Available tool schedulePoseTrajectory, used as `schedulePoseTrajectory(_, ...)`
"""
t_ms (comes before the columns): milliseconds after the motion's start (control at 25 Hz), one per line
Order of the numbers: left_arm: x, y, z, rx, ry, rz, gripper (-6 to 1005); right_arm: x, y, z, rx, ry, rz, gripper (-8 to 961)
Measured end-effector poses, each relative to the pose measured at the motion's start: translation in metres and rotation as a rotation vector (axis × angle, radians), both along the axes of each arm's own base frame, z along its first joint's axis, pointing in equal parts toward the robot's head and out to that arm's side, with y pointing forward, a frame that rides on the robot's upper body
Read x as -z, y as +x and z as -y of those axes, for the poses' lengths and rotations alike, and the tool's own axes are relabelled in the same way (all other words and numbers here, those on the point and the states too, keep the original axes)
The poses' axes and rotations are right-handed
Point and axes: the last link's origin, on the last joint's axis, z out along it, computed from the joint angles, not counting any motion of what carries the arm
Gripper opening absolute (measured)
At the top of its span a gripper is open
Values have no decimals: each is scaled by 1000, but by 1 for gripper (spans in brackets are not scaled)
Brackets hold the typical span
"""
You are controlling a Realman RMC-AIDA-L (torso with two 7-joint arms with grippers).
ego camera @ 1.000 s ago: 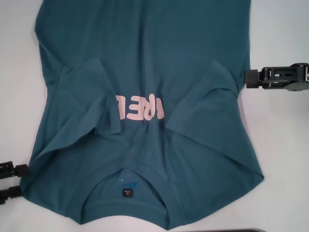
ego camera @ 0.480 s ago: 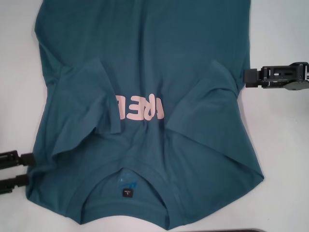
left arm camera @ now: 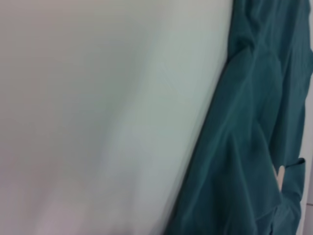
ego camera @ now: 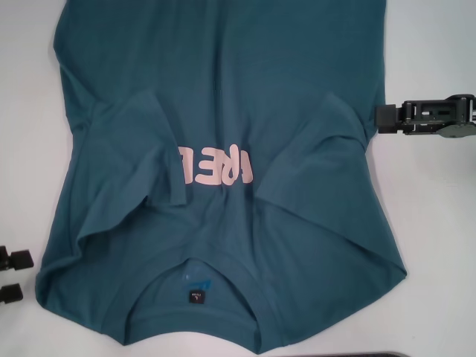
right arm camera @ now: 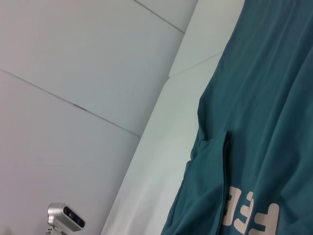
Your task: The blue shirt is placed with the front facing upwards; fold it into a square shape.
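Note:
The blue shirt [ego camera: 223, 89] lies front up on the white table [ego camera: 439, 223], collar [ego camera: 195, 327] and dark neck label [ego camera: 195, 297] nearest me. Both sleeves [ego camera: 126, 171] [ego camera: 320, 156] are folded in over the chest and partly cover the pink lettering [ego camera: 216, 165]. My left gripper [ego camera: 15, 275] is open and empty at the table's near left, a short gap from the shirt's shoulder edge. My right gripper [ego camera: 388, 120] sits at the shirt's right side edge, level with the sleeve. The shirt also shows in the left wrist view [left arm camera: 254, 122] and the right wrist view [right arm camera: 264, 98].
A dark flat object [ego camera: 372, 355] shows at the near edge of the table. In the right wrist view a small grey camera unit [right arm camera: 66, 218] stands beyond the table, with wall panels behind it. Bare table lies on both sides of the shirt.
My left gripper went in to the shirt's near left edge half a second ago and has pulled back left, away from the cloth. The right gripper has not moved.

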Motion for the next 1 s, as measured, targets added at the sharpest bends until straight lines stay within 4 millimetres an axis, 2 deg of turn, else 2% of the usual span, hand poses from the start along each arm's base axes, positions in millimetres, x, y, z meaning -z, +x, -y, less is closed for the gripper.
schedulePoseTrajectory(1000,14,4,-5,-35,-60,-37,735,-1,2,2,7,0,1,732)
